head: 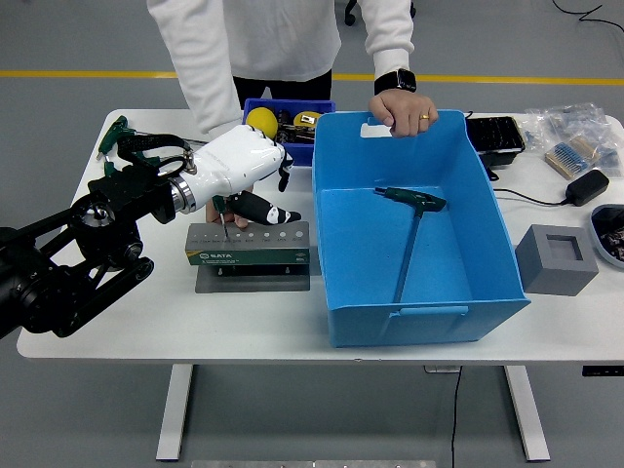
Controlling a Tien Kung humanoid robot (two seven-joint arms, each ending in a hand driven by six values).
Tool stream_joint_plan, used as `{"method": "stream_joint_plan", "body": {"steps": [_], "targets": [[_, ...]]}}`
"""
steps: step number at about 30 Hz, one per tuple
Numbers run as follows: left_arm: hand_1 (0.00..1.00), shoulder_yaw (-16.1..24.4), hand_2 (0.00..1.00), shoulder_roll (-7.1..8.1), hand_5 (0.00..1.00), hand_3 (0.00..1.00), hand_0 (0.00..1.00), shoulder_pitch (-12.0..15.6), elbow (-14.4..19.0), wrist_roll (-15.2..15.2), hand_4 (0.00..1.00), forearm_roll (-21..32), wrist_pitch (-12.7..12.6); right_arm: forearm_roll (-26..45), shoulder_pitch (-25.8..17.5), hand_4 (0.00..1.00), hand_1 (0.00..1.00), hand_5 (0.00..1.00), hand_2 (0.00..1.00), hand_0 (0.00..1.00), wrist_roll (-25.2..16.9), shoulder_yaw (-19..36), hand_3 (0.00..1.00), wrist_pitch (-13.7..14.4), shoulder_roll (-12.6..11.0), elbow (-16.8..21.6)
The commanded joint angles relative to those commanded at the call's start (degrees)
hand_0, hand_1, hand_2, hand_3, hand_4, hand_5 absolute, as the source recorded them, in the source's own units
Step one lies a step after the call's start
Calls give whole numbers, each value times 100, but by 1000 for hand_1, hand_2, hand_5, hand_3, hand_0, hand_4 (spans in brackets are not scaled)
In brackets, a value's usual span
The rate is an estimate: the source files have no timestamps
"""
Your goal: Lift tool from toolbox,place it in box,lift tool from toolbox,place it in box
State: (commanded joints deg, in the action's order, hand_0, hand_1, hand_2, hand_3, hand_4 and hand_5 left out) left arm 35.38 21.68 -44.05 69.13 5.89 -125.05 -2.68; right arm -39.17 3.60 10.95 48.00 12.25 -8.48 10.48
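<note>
A grey tool holder (250,244) with a row of holes stands on the table left of the big blue box (414,229). One green-handled T-wrench (222,213) stands in its left hole. Another green-handled T-wrench (408,229) lies inside the blue box. My left hand (244,174), white with black fingertips, hovers open just above the holder, holding nothing. My right arm is out of view. A person in a white top stands at the far side; one hand (397,107) grips the box's far rim, the other is behind my left hand near the holder.
Several green T-wrenches (122,146) lie at the far left. A small blue bin (283,115) with a yellow object stands behind the holder. A grey block (556,257), a black adapter (587,185) and bags sit at the right.
</note>
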Motion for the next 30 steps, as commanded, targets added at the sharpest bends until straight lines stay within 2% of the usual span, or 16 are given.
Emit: {"method": "stream_joint_plan", "body": {"steps": [2, 3, 12, 17, 20, 21, 26, 27, 30], "targets": [[524, -125, 552, 42, 578, 363, 579, -36, -22, 6, 828, -77, 121, 12, 6, 878, 655, 820, 741, 699, 0, -12, 663, 1, 2, 2], [544, -168, 531, 47, 563, 348, 666, -52, -49, 0, 827, -126, 167, 21, 8, 877, 654, 821, 740, 698, -1, -18, 662, 1, 2, 3], [527, -449, 506, 76, 528, 354, 676, -132, -469, -20, 828, -495, 209, 64, 24, 876, 653, 821, 739, 697, -9, -46, 662, -2, -3, -1], [524, -530, 491, 76, 527, 357, 685, -148, -632, -154, 829, -495, 371, 86, 27, 875, 653, 822, 740, 698, -14, -61, 658, -1, -6, -2], [524, -569, 491, 51, 527, 357, 685, -181, -753, -207, 829, -495, 383, 76, 33, 875, 653, 822, 740, 698, -15, -62, 658, -5, -10, -3], [504, -570, 461, 40, 527, 343, 685, -192, -799, -225, 823, -495, 378, 70, 36, 874, 654, 821, 740, 698, -15, -63, 658, -8, -12, -3], [504, -564, 461, 19, 527, 343, 685, -228, -910, -277, 823, -495, 365, 66, 42, 874, 654, 821, 740, 698, -10, -67, 658, -8, -12, 0], [476, -572, 406, 23, 533, 321, 683, -238, -916, -278, 819, -495, 375, 68, 43, 873, 653, 820, 740, 698, -10, -68, 658, -7, -12, 0], [476, -581, 406, 37, 533, 321, 683, -256, -916, -274, 819, -495, 401, 54, 46, 873, 653, 820, 740, 698, -7, -61, 658, -8, -12, 0]]}}
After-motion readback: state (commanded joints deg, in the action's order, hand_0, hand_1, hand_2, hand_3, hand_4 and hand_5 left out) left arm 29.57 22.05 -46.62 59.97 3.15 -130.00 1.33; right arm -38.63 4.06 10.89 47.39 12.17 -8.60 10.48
